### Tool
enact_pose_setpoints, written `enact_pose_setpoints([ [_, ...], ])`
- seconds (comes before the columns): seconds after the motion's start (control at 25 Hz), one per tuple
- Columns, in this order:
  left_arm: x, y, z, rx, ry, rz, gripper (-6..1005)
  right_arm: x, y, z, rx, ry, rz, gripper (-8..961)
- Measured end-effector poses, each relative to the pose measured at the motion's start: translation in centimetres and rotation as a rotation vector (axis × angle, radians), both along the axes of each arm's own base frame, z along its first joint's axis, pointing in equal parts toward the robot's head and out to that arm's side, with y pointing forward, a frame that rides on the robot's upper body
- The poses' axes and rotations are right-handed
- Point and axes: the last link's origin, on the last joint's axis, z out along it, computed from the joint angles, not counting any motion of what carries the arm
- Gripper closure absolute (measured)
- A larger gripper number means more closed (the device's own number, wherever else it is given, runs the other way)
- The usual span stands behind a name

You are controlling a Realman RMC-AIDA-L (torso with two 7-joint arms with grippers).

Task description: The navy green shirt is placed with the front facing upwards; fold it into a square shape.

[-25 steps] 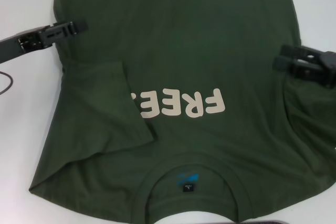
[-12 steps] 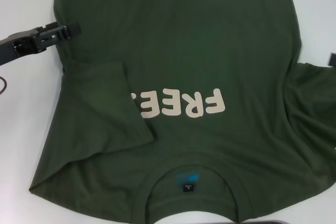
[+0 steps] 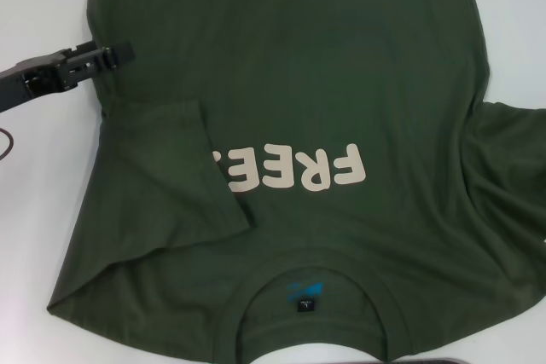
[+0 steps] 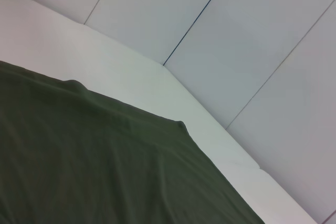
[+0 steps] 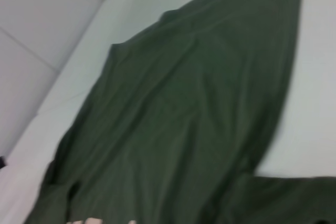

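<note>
The navy green shirt [image 3: 324, 74] lies front up on the white table [image 3: 38, 210]. Its collar [image 3: 256, 296] is on the near side, and the cream lettering [image 3: 294, 170] reads upside down. Its left sleeve [image 3: 162, 159] is folded in over the body and covers the end of the lettering. The right sleeve [image 3: 512, 151] lies spread outward, somewhat rumpled. My left gripper [image 3: 115, 53] hovers at the shirt's left edge, just beyond the folded sleeve. Both wrist views show only green cloth [image 4: 94, 166] [image 5: 184, 119] on the table. My right gripper is out of view.
A thin dark cable [image 3: 7, 141] curls at the table's left edge. A dark object [image 3: 452, 361] peeks in at the near edge, beside the collar. Pale wall panels [image 4: 236, 35] rise behind the table's far side.
The right gripper, which was over the right sleeve, has pulled away out of the head view, leaving that sleeve uncovered. The left gripper has drawn back slightly to the left.
</note>
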Motion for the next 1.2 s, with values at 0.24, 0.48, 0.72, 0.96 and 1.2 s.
enact_pose_setpoints([
  [0.24,0.0,-0.1,-0.1,-0.008,0.005,-0.001,76,1.3,-0.4,0.5,0.028,-0.043,-0.064,39],
  [0.48,-0.2,-0.4,-0.3,-0.022,0.008,0.001,76,1.5,-0.1,-0.1,0.02,-0.066,-0.076,39],
  [0.72,-0.8,-1.2,-0.2,-0.049,0.017,0.0,77,1.5,-0.1,-0.4,0.02,-0.064,-0.076,39],
  [0.96,-0.9,-2.2,-0.4,-0.122,0.031,-0.031,77,1.2,0.5,-0.6,0.027,-0.065,-0.07,39],
  [1.2,0.0,-3.6,-1.0,-0.238,0.043,-0.137,76,0.9,1.1,-0.8,0.025,-0.063,-0.056,39],
])
